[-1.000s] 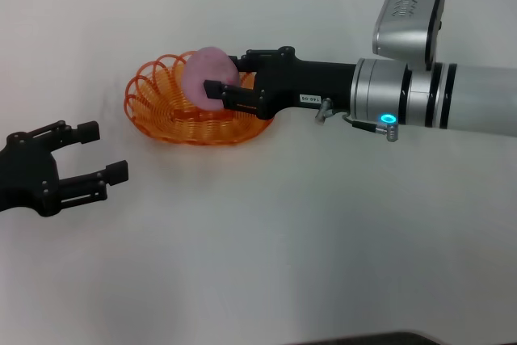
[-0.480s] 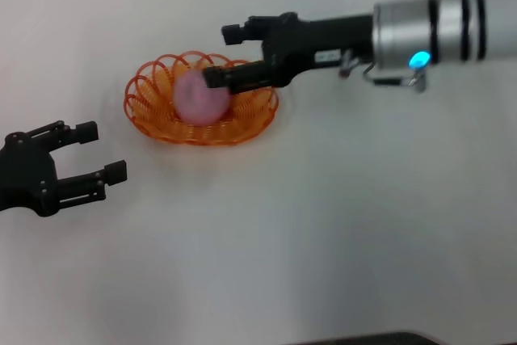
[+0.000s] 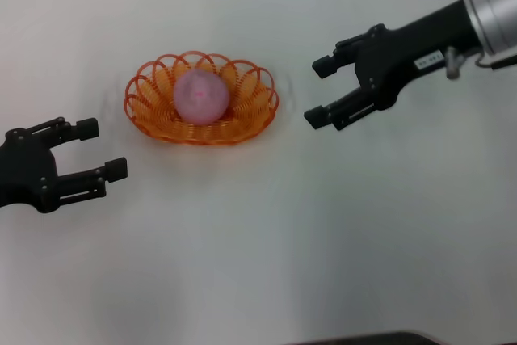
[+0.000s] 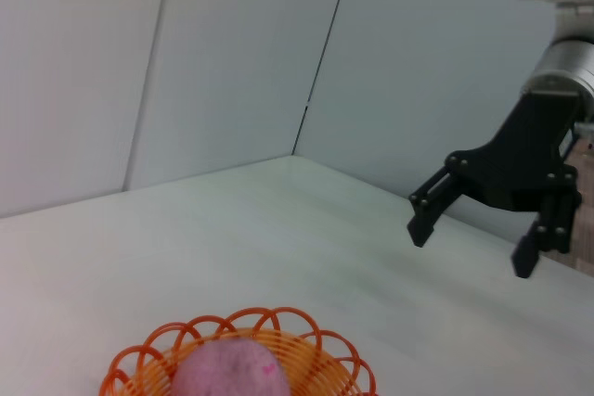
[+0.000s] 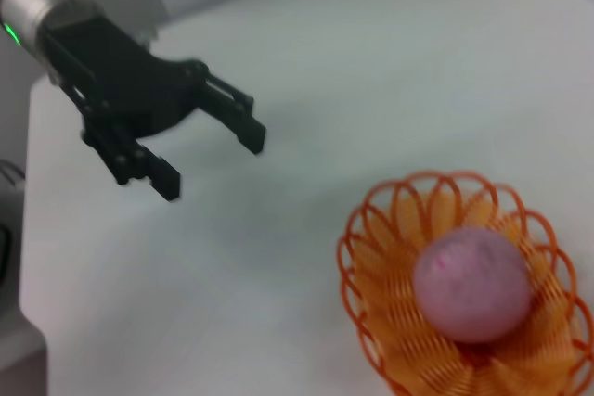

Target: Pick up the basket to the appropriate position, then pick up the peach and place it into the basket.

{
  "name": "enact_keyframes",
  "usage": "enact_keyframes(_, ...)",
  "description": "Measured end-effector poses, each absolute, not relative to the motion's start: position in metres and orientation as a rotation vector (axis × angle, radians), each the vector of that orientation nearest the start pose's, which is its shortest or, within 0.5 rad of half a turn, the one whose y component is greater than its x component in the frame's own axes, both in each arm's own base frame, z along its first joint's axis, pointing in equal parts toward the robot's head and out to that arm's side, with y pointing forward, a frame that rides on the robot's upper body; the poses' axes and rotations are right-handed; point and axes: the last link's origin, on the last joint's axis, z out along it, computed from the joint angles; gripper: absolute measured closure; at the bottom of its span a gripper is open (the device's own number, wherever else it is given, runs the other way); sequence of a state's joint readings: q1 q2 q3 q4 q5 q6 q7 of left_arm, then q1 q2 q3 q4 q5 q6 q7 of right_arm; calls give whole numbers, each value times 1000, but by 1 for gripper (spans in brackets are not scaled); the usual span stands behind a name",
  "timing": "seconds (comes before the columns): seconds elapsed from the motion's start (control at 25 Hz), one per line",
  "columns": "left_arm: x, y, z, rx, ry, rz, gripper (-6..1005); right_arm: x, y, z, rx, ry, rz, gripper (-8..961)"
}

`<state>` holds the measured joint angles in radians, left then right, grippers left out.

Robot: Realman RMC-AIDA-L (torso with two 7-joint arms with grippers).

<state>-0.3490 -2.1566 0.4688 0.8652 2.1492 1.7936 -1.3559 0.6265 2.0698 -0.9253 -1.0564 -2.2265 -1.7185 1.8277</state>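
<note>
The orange wire basket (image 3: 246, 107) stands on the white table, left of centre. The pink peach (image 3: 201, 97) lies inside it. Both also show in the left wrist view, basket (image 4: 316, 359) and peach (image 4: 227, 370), and in the right wrist view, basket (image 5: 390, 229) and peach (image 5: 471, 283). My right gripper (image 3: 317, 91) is open and empty, to the right of the basket and apart from it. My left gripper (image 3: 102, 149) is open and empty, at the near left of the basket.
The white table (image 3: 323, 240) spreads around the basket. White walls stand behind the table in the left wrist view (image 4: 232, 53). The table's near edge shows at the bottom of the head view.
The right gripper let go of the peach, which now rests in the basket. The gripper then drew back to the right, away from the basket. The left arm has not moved.
</note>
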Motion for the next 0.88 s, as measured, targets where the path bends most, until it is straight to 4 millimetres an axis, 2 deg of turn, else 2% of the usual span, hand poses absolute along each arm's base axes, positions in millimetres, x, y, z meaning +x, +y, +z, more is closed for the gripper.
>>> enact_keyframes(0.12, -299, 263, 22, -2674, -701, -724, 167, 218, 331, 16, -2938, 487, 425, 9)
enact_keyframes(0.24, -299, 264, 23, -2668, -695, -728, 167, 241, 315, 5, -2798, 465, 719, 10)
enact_keyframes(0.32, -298, 265, 23, -2668, -687, -727, 166, 258, 305, -5, -2705, 466, 837, 11)
enact_keyframes(0.4, -297, 267, 23, -2671, -681, -729, 166, 274, 295, -20, -2653, 489, 860, 11)
enact_keyframes(0.52, -296, 267, 22, -2676, -672, -726, 166, 285, 285, -36, -2641, 538, 844, 11)
enact_keyframes(0.68, -302, 261, 18, -2698, -640, -683, 168, 292, 277, -33, -2638, 559, 842, 10)
enact_keyframes(0.88, -320, 244, 15, -2644, -635, -660, 169, 300, 272, -24, -2627, 554, 821, 10)
